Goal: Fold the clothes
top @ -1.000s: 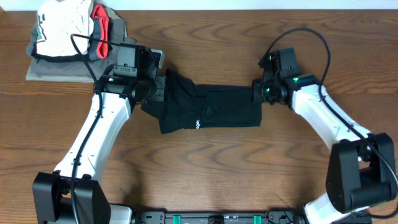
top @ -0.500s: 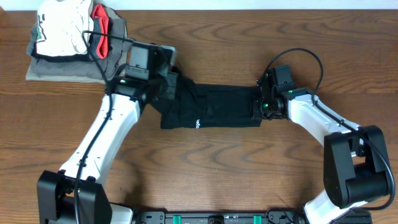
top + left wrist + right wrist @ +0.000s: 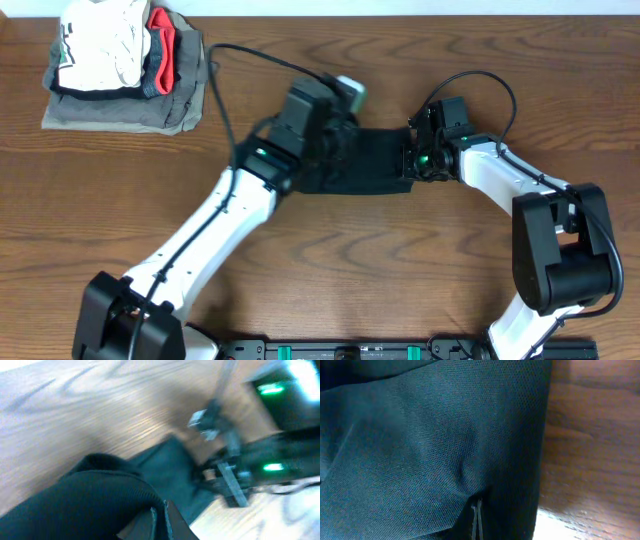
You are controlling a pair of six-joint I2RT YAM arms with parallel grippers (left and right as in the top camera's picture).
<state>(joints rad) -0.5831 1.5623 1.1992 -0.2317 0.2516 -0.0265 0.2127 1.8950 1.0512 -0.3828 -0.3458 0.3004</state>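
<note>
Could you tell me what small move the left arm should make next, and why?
Probably lower the left gripper and lay its held end of the black T-shirt down: it hangs doubled over, near the edge the right gripper presses down.

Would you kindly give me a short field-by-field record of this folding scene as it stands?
Garment: black soft-fabric T-shirt, between both grippers at table centre
Left gripper: shut on the shirt fabric, view blurred
Right gripper: shut, pressing down on the shirt's right edge
Pile: white printed garment atop grey-olive folded garment, far left corner
Surface: wooden table
</note>
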